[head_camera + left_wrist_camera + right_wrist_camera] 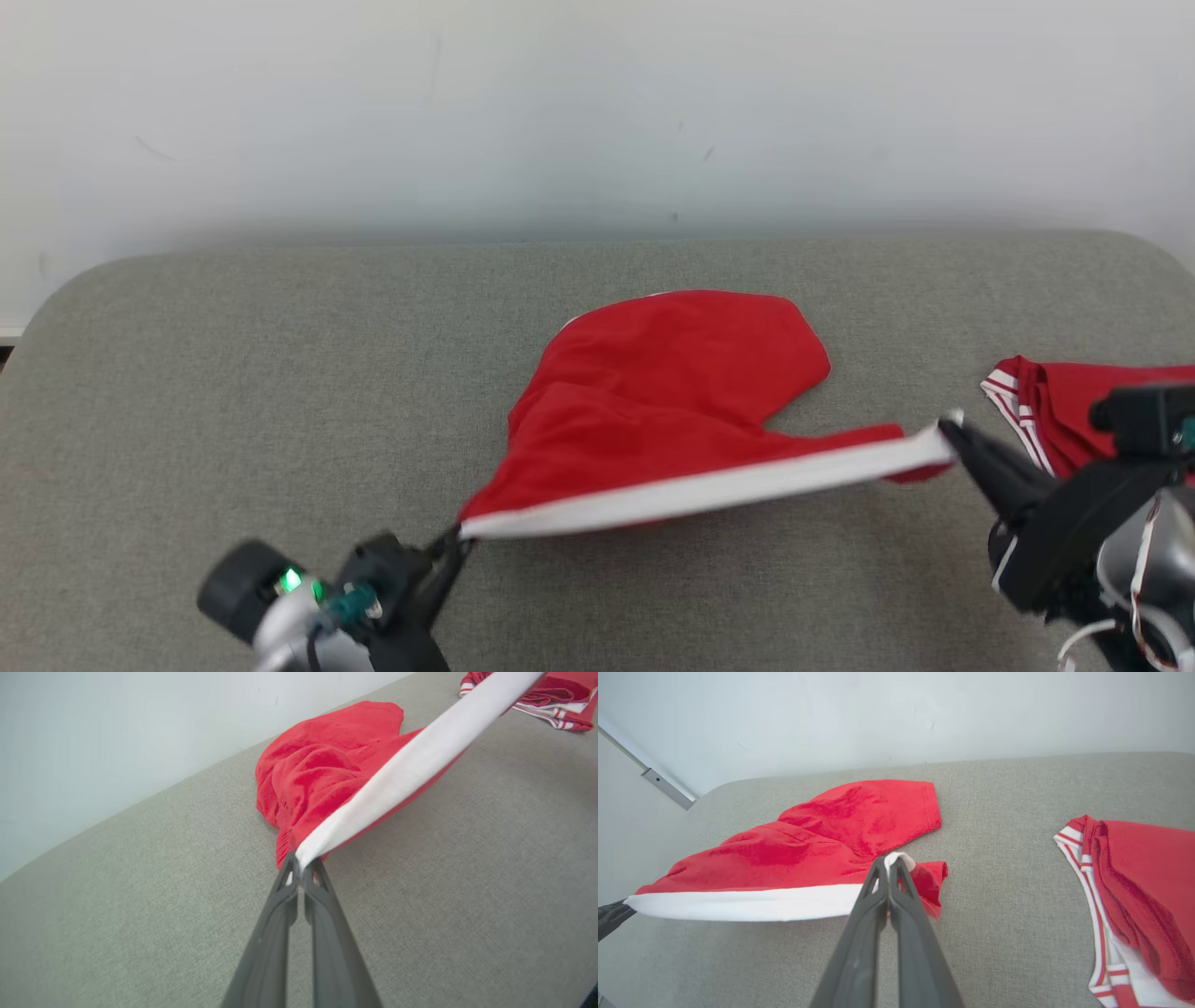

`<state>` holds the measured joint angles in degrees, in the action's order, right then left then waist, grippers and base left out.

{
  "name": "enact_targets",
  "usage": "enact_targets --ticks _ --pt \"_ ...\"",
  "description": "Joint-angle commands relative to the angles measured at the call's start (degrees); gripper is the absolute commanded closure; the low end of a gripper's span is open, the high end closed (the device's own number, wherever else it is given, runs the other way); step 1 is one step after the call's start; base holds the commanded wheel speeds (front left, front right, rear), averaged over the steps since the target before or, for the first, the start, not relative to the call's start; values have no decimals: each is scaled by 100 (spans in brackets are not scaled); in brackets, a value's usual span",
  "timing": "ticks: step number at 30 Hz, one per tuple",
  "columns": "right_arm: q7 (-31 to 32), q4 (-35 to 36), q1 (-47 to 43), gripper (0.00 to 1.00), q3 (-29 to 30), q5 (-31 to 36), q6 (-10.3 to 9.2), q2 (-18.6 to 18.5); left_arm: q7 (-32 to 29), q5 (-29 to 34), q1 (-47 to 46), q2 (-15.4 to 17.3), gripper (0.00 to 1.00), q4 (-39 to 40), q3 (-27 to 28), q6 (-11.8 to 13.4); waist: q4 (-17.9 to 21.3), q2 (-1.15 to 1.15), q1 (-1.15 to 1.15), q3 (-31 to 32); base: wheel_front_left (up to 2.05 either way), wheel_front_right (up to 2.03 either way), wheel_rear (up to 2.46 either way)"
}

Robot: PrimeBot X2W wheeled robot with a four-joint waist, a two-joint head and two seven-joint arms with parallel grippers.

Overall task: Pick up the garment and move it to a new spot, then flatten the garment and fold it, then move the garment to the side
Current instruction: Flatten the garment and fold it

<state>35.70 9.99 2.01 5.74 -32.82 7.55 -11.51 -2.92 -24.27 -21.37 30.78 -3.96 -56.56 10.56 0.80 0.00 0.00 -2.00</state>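
Observation:
The garment (663,392) is a red piece with a white waistband, lying partly on the grey cushion (233,373). My left gripper (459,539) is shut on the band's left end, seen close up in the left wrist view (301,863). My right gripper (948,427) is shut on the band's right end, also clear in the right wrist view (889,865). The white band (719,487) is stretched taut between the two grippers and lifted off the cushion. The garment's red body (850,821) trails back and rests on the surface behind the band.
A second red garment with red-and-white striped trim (1055,411) lies at the right edge of the cushion, close behind my right gripper; it is seen again in the right wrist view (1134,896). A pale wall (597,112) rises behind the cushion's far edge.

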Motion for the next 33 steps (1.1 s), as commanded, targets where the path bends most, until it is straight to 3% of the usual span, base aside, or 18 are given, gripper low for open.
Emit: enact_targets --ticks 1,7,14,20,27,33 --pt "-116 18 171 100 8 74 -14 -82 35 -36 -154 83 100 9 71 -6 14 0 0 29 0 0 0" --pt "-749 -334 1135 100 -109 283 -14 -426 -68 226 -1157 173 100 -125 304 -243 33 0 0 80 0 0 0" --pt "-1273 -777 2074 100 -463 469 -15 -726 -61 195 -2104 -17 100 -612 645 -361 110 0 0 89 0 0 0" --pt "-1763 -1121 2787 100 -683 531 -16 -784 60 131 -2725 -255 100 -1067 846 -424 196 0 0 54 0 0 0" --pt "-2673 -1445 3619 100 -483 758 -18 -737 240 223 -3437 -363 100 -1433 993 -543 268 0 0 -48 0 0 0" --pt "-2729 -1791 3985 100 -606 671 -20 -726 238 176 -3764 -383 100 -1575 988 -740 316 0 0 -151 0 0 0"
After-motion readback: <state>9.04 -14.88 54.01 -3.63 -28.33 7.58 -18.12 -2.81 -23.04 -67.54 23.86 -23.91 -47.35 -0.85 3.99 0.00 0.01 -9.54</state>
